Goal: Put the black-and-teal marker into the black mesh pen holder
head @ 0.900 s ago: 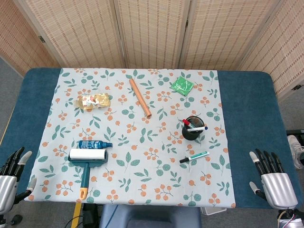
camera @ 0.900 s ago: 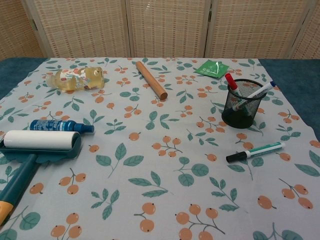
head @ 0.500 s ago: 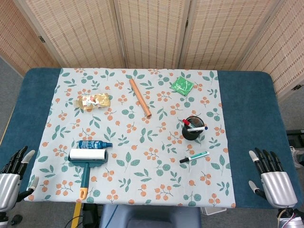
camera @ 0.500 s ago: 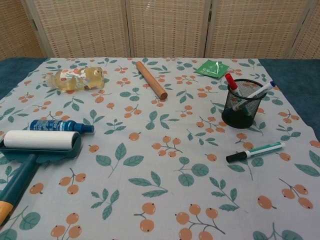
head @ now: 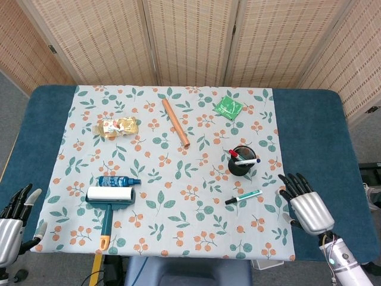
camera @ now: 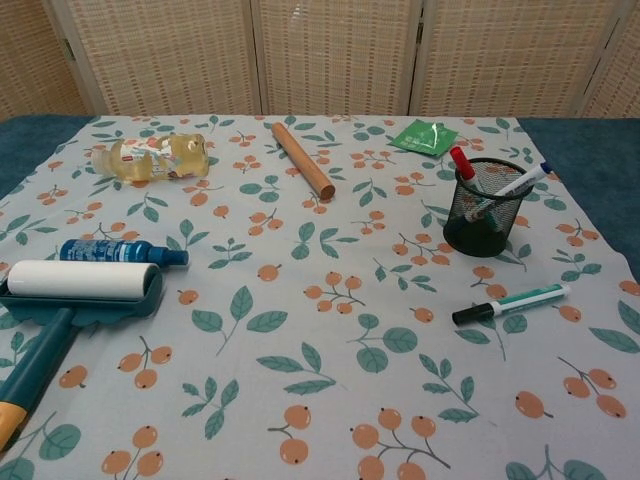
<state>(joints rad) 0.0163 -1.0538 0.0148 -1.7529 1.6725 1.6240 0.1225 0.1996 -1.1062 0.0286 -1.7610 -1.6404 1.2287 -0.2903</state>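
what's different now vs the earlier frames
The right hand has moved in from the table's right edge toward the marker, open and holding nothing. The left hand has sunk slightly at the lower left, also open. The marker, the pen holder and everything else on the cloth lie as before.

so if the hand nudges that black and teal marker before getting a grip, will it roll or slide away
Probably it rolls: the black-and-teal marker is a slim round barrel lying flat on the tablecloth, with nothing beside it to stop it. It looks rigid and light, so a nudge would likely shift it. The printed cloth may slow it slightly. The right hand is near but not touching.
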